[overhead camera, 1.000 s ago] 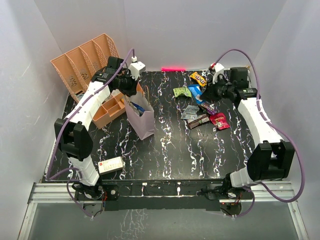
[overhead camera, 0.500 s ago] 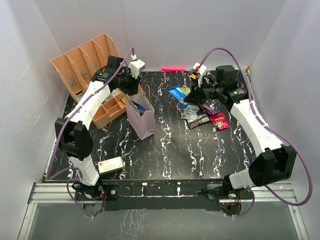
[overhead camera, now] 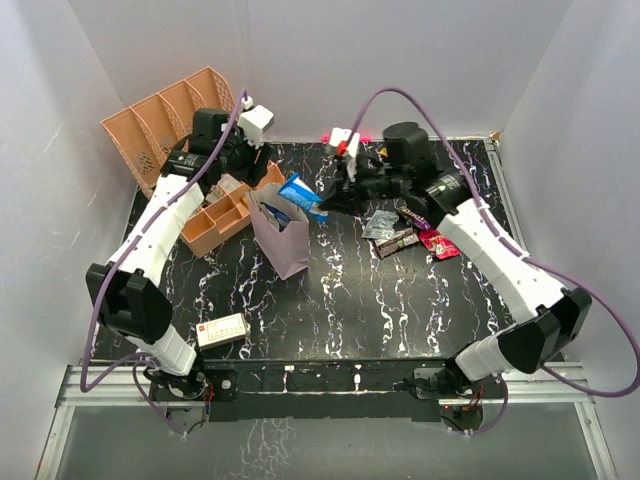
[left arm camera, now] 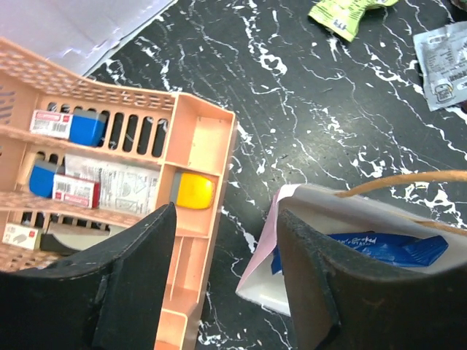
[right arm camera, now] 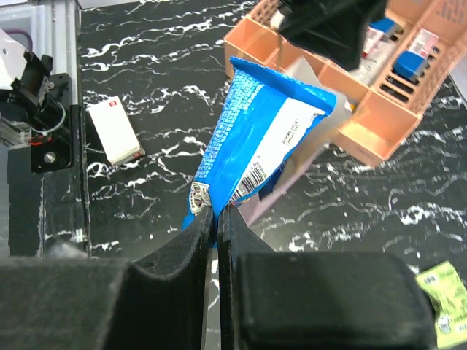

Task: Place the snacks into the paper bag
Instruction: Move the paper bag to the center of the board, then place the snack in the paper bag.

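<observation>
My right gripper (right arm camera: pixel 217 219) is shut on the bottom edge of a large blue packet (right arm camera: pixel 263 138). From above, the right gripper (overhead camera: pixel 335 197) holds this blue packet (overhead camera: pixel 302 193) tilted over the mouth of the mauve paper bag (overhead camera: pixel 283 245). The left gripper (left arm camera: pixel 226 284) is open, empty, beside the paper bag's rim (left arm camera: pixel 292 197), where another blue wrapper (left arm camera: pixel 379 248) lies inside. In the top view the left gripper (overhead camera: pixel 252 160) hangs just behind the bag. Silver (overhead camera: pixel 380 223), dark brown (overhead camera: pixel 397 241) and red (overhead camera: pixel 440 243) snacks lie right of the bag.
A peach slotted organiser (overhead camera: pixel 160 125) and a peach tray (overhead camera: pixel 215 220) stand left of the bag, close to it. A small white box (overhead camera: pixel 222 329) lies near the front left. A green packet (left arm camera: pixel 350 11) lies right of the bag, towards the back.
The right arm carried the blue packet left from the snack pile to the bag's mouth. The left gripper opened and drew back from the bag's rim.
</observation>
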Robot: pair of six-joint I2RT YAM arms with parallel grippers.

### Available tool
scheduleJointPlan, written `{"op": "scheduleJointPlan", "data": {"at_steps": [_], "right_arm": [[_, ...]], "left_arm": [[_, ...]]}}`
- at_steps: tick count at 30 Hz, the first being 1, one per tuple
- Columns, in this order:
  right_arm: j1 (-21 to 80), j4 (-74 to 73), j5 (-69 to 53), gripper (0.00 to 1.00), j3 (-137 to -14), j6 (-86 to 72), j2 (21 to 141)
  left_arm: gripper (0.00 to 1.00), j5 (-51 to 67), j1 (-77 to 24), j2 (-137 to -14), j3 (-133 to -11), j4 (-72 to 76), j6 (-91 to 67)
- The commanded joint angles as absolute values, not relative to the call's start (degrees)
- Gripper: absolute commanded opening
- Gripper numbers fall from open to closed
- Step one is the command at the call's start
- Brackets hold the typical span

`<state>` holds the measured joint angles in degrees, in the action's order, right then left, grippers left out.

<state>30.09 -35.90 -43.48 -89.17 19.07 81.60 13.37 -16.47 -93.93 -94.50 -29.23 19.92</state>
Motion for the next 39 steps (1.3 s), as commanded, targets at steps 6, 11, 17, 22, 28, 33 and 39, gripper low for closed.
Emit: {"op": "scheduleJointPlan", "data": {"at_steps": [6,11,17,22,28,33,39], "right_arm": [[41.5,-36.3,-26.2,0.08,-99.7,19.2,90.8],[42.8,-36.3,-19.8,0.08,-102.5,17.9,94.2],[42.9,-35.7,-22.8,0.08,-103.0,17.2,94.1],[43.0,-38.9,-33.2,0.08,-103.3,19.6,91.8],[43.0,-38.0,-28.3,0.08,-103.0,18.0,89.3],[43.1,-38.5,-20.2,0.08,-106.0,16.0,91.5],[44.7,-39.3,-14.8,0.08,-108.4,13.7,94.7]], "left_arm": [[0.67,9.9,-8.2,-82.6,-86.7,-22.1,13.5],[0.72,11.1,-2.4,-78.7,-82.8,-19.8,11.7],[0.74,12.8,-0.9,-74.6,-79.6,-18.2,11.7],[0.75,13.7,-0.6,-74.9,-78.8,-18.0,12.1],[0.76,17.6,-0.6,-74.8,-77.8,-17.9,12.1],[0.77,18.7,-0.7,-74.5,-77.1,-17.8,12.1],[0.78,19.2,-0.6,-74.4,-76.4,-17.4,12.1]]}}
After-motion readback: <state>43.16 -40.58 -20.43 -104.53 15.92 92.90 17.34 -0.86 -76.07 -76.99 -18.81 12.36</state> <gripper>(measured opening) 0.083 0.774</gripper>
